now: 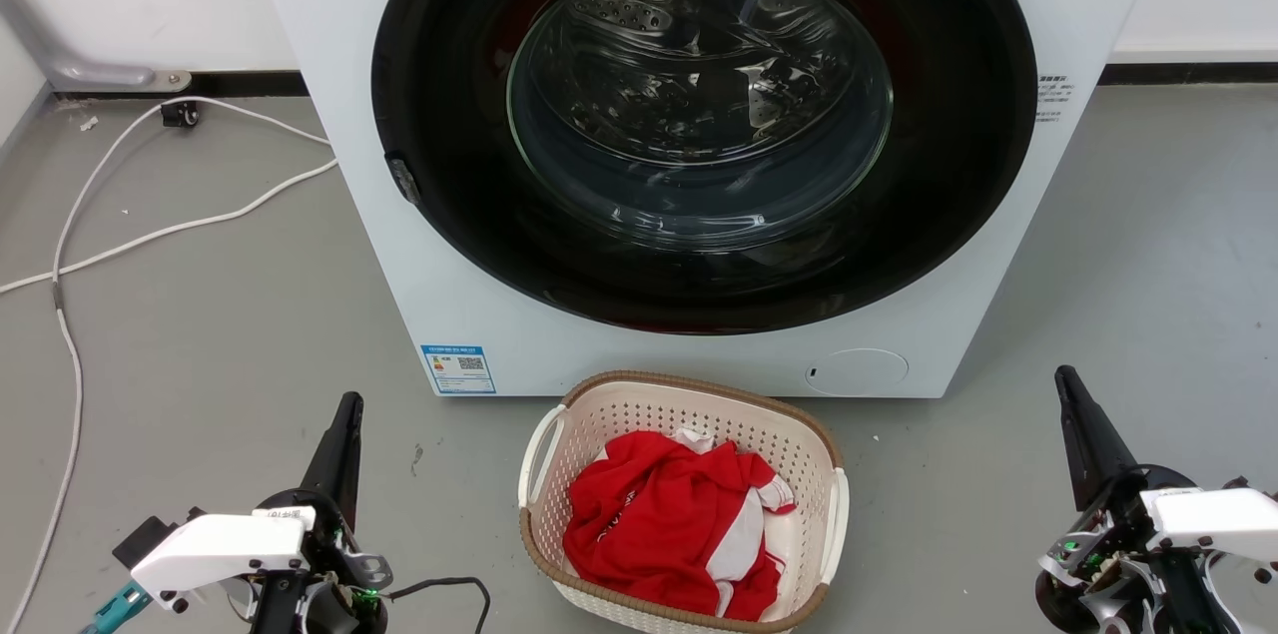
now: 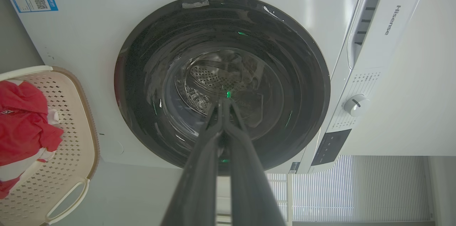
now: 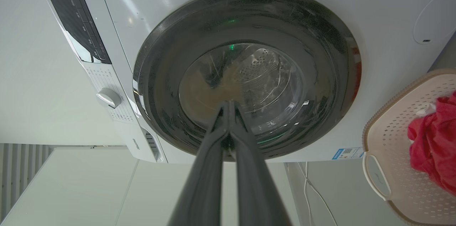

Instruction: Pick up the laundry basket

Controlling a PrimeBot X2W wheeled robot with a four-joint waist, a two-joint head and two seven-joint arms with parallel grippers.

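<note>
The laundry basket (image 1: pixel 689 409), cream with perforated walls, a brown rim and white loop handles, stands on the floor in front of the washing machine, with a red and white garment (image 1: pixel 669 524) inside. My left gripper (image 1: pixel 349 401) is shut, well to the basket's left, touching nothing. My right gripper (image 1: pixel 1064 374) is shut too, far to its right. The left wrist view has the laundry basket (image 2: pixel 76 119) at its left edge and the left gripper (image 2: pixel 224 102) with fingertips together. In the right wrist view, the laundry basket (image 3: pixel 392 137) is at the right and the right gripper (image 3: pixel 228 103) is closed.
A white front-loading washing machine (image 1: pixel 339 115) with its round dark door (image 1: pixel 699 115) closed stands just behind the basket. White cables (image 1: pixel 120 235) trail across the grey floor at the left. A wall runs behind the machine.
</note>
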